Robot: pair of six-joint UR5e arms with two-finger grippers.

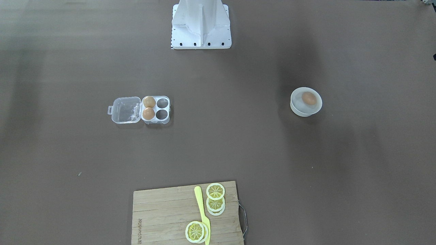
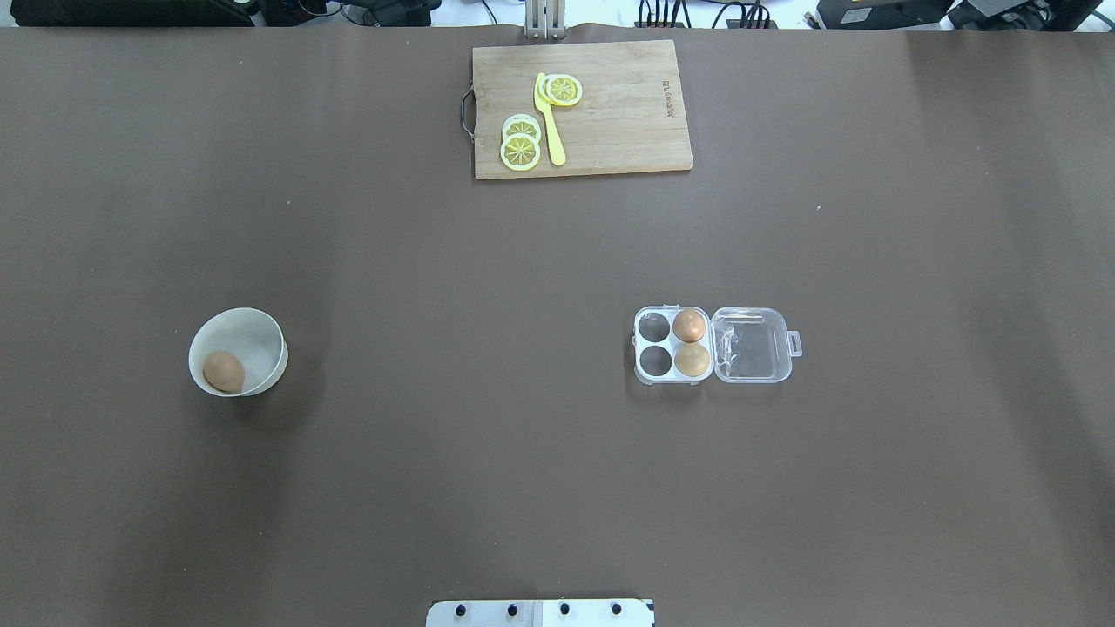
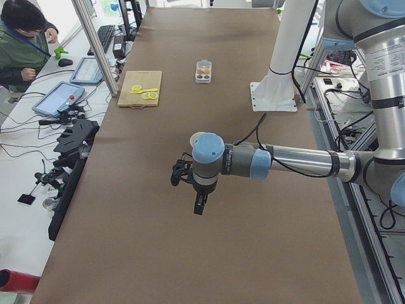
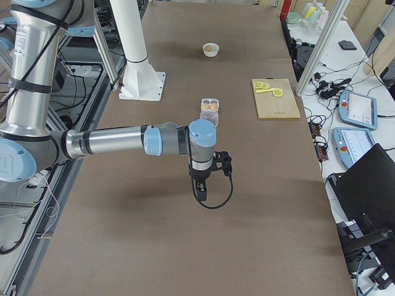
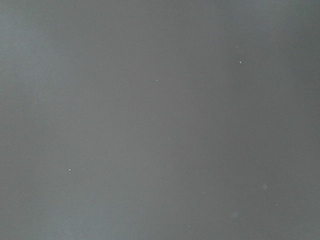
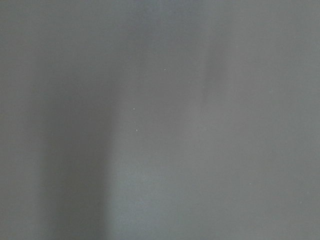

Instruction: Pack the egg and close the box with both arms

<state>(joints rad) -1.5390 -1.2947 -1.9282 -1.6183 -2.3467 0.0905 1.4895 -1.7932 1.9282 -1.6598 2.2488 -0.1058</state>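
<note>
Two eggs [image 2: 689, 326] sit in the open box [image 2: 753, 344]; the third egg [image 2: 224, 372] lies in the bowl [image 2: 261, 335], well apart. Packing seems not started: next, the left end effector [image 3: 198, 211] should reach this egg. Whether it or the right end effector [image 4: 202, 196] is open, I cannot tell.

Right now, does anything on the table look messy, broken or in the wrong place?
Nothing looks spilled or broken. The only odd one out is the egg lying in the white bowl, far from the box, where two eggs sit beside two empty cups and the lid lies open.
</note>
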